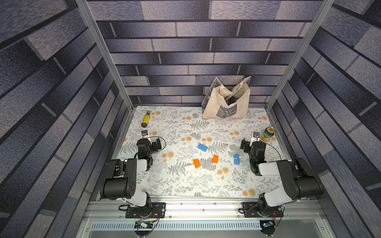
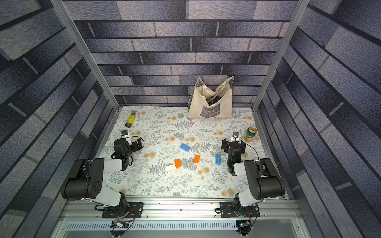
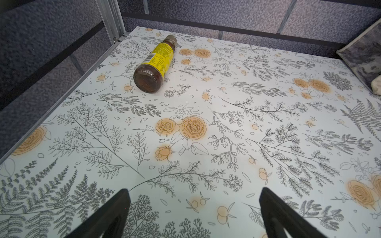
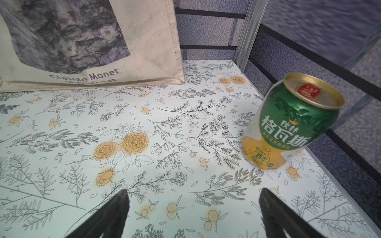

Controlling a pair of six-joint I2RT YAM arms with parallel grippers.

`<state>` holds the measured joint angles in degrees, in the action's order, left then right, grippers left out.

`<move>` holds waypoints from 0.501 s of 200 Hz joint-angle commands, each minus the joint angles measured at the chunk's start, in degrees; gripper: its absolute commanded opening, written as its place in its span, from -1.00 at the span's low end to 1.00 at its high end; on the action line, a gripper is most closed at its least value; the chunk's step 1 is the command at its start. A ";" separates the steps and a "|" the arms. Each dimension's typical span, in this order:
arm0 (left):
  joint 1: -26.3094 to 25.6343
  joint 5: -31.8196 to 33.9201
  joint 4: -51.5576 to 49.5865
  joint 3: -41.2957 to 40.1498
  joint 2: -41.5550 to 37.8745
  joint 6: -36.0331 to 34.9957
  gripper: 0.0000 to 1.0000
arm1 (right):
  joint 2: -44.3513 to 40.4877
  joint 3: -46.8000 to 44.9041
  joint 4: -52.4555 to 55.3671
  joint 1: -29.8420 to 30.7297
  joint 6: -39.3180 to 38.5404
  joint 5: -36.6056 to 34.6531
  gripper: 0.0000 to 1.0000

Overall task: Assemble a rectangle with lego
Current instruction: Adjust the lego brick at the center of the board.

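The lego lies as five separate bricks on the floral table (image 1: 185,185), all left of the green can (image 1: 268,134) and nearer the arm bases than it is. No rectangle is built.

- **Right blue brick** (image 1: 236,159): closest to the can, long axis pointing from the bases toward the back wall.
- **Right orange brick** (image 1: 215,159): next leftward, lying nearly the same way.
- **Left blue brick** (image 1: 202,147): further from the can, long axis roughly crosswise and slightly slanted.
- **Left orange brick** (image 1: 196,163): leans a little off the front-back line.
- **White brick** (image 1: 189,168): farthest from the can, crosswise, one end against the left orange brick.

The right gripper (image 4: 194,191) hovers beside the can, jaws apart and empty. The left gripper (image 3: 194,190) is far across from the can, also spread and empty.
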<state>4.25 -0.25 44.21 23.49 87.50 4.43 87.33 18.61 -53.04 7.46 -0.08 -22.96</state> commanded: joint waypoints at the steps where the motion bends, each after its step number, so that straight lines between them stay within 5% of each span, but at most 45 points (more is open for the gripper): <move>1: 0.41 -0.82 1.18 1.20 0.62 -1.34 1.00 | 0.65 0.97 -1.78 -0.45 0.34 0.28 1.00; 100: 0.41 -0.97 1.13 1.22 0.71 -1.28 1.00 | 0.67 0.97 -1.75 -0.51 0.38 0.25 1.00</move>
<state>4.25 -0.25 44.21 23.49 87.50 4.43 87.33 18.61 -53.04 7.46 -0.08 -22.79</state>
